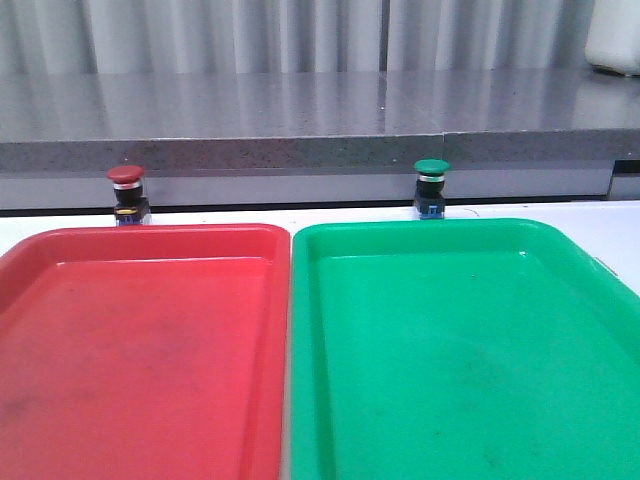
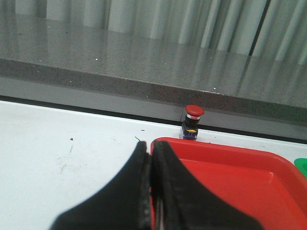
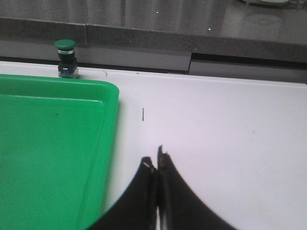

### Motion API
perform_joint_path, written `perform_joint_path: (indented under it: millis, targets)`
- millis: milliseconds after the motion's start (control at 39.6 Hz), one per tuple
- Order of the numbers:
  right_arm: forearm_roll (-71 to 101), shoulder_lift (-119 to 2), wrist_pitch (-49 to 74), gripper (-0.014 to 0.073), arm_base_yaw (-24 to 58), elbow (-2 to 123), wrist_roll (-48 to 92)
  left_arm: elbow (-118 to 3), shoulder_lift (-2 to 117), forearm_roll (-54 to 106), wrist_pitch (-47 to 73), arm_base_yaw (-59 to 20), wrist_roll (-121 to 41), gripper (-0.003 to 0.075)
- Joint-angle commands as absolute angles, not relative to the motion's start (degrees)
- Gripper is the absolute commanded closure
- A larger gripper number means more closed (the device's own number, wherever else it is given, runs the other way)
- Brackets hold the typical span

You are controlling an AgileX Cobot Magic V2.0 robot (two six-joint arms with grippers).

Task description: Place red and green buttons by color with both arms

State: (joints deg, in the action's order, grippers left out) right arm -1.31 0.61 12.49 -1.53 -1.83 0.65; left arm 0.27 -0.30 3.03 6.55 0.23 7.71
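Upright beyond trays' far rims: dark-red-capped push-button point(image 1: 126, 193) left, green-capped push-button point(image 1: 431, 186) right. Black left gripper point(image 2: 150, 152), black right gripper point(image 3: 157, 164): pinched together, empty.

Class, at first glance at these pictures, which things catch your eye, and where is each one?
Two big trays fill the table: a red tray on the left, a green tray on the right. Behind each, upright on the white table, stands a matching button: the red button and the green button.
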Motion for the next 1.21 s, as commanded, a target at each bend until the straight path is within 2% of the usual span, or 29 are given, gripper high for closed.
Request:
perform_joint_path:
  millis: [0,404,656,807,959,1186]
  targets:
    - [-1.77,1.48,7.55,0.0718,-1.37,-1.23,0.71,1.59,-1.25,3.44,1.64,0.19,8.04,0.0740]
    - [-0.51,1.48,4.56,0.0718,-1.37,-1.23,0.60,1.59,-1.25,3.44,0.00,0.19,8.04,0.0740]
    - [-0.39,1.48,-1.00,0.0718,-1.37,1.41,-0.66,-0.13,-1.25,3.68,-16.67,0.19,8.04,0.0740]
    - [-0.39,1.29,4.12,0.0717,-1.37,10.18,-0.66,-9.26,0.99,3.68,-6.97,0.19,8.04,0.0740]
    - [0.34,-4.03,13.95,0.0715,-1.37,19.91,-0.89,-18.61,9.44,1.16,3.67,0.19,7.95,0.0740]
    - [2.23,-16.26,20.36,0.0715,-1.37,28.20,-0.89,-26.32,22.15,-1.84,8.73,0.19,7.95,0.0740]
